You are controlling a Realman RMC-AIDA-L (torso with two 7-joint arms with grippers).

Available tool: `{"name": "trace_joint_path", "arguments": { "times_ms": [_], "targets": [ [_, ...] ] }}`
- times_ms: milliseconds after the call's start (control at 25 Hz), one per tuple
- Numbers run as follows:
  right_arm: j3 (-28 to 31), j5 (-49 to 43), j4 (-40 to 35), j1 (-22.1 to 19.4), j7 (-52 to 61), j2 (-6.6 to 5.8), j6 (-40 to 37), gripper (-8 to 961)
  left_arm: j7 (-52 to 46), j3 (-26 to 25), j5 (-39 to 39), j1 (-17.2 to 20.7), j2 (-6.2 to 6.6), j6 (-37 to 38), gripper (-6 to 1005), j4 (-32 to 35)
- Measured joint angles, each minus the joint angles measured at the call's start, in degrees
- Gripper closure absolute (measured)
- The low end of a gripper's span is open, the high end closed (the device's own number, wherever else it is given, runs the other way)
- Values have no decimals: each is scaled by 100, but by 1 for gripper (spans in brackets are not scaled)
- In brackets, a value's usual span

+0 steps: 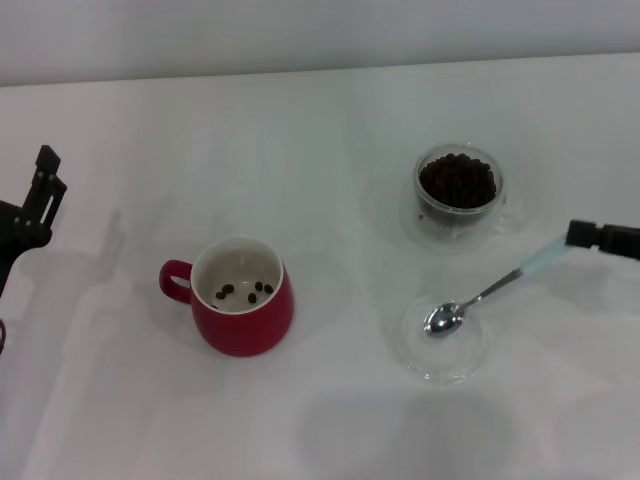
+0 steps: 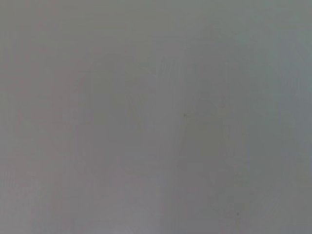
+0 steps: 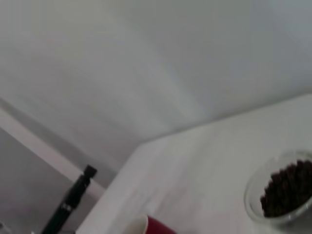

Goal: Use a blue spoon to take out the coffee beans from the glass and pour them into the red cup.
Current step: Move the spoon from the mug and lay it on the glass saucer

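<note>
Spoon — the blue spoon (image 1: pixel 490 295) lies slanted, its metal bowl held in the air over the clear glass saucer (image 1: pixel 412 352) and its pale handle rising toward the right gripper (image 1: pixel 603 240), which meets the handle's far end at the right edge of the head view. Those fingers are clenched on the handle.

Spoon bowl looks empty. The glass (image 1: pixel 458 194) stands just behind the saucer, well filled with coffee beans (image 1: pixel 457 180). The red cup (image 1: pixel 240 308) sits well to the left, a few beans already on its white floor.

Risks as I judge them: the hold sits at the very tip of the handle, so the spoon could pivot or slip — spilling any load on the long carry across to the cup. Dipping at a steep angle might nudge the light glass or push beans over its rim. The saucer could be dragged if the spoon bowl catches it.

Left gripper (image 1: pixel 38 195) is parked at the far left of the white table (image 1: pixel 330 110), fingers released, clear of the work.
</note>
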Motion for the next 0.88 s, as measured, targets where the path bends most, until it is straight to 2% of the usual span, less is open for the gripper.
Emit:
{"name": "trace_joint_path", "arguments": {
  "times_ms": [200,880],
  "targets": [
    [1,-328,4,110,-49,123,384,696,0,0,1,-18,0,-7,288,46],
    [0,-761,-53,259,-42,198,888,689,0,0,1,31,0,-10,289,69]
  ]
}}
